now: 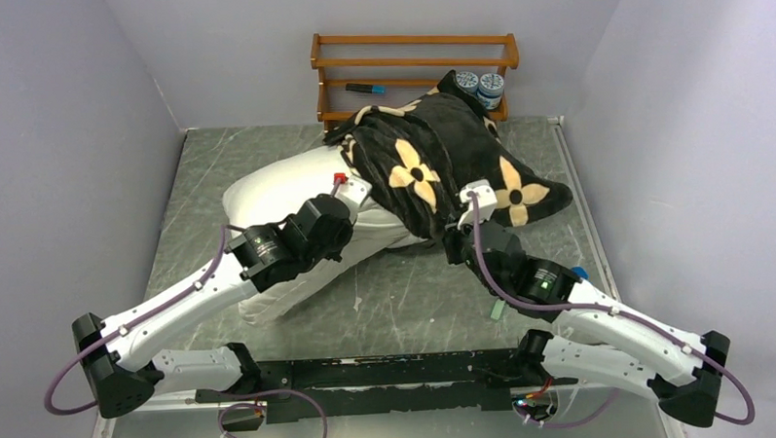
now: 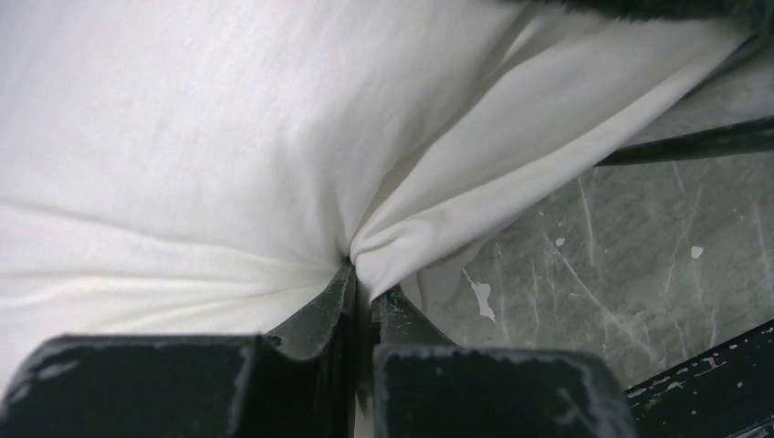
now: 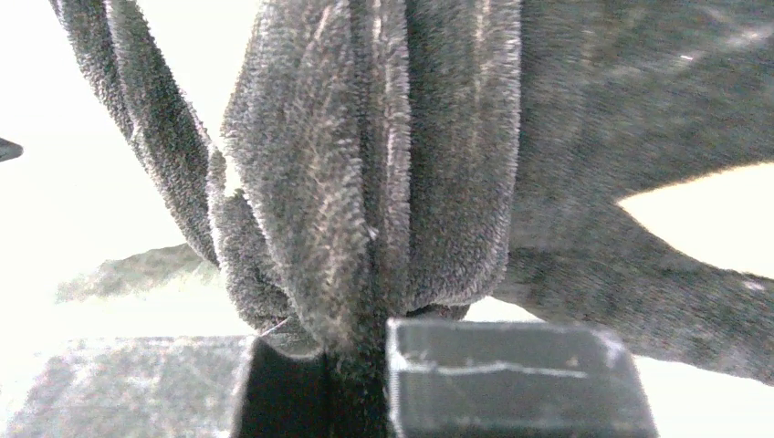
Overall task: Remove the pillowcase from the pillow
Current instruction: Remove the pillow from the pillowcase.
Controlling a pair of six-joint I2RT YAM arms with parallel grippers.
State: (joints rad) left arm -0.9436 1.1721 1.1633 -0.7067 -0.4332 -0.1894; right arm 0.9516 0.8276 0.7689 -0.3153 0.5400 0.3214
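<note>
Pillowcase [image 1: 441,164] bunched over far right end of pillow [image 1: 286,188], which lies slantwise mid-table [image 1: 406,296], its near left end bare white; right gripper [image 3: 360,365] clamped on a gathered fold of black plush; left gripper [image 2: 365,287] pinched narrow on a pucker of white pillow cloth; wooden rack [image 1: 412,53] behind.

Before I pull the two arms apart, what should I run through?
1. Left claw pinching the pillow: ok, shut on a white fold.
2. Right claw pinching the pillowcase: ok, shut on bunched black plush.
3. Right claw holds pillowcase only, no pillow inside the pinch: ok, only black plush in the jaws.
4. Near end of pillow bare: ok, far end covered.
5. Room beyond the pillowcase: not ok, wooden rack stands close behind it.
</note>
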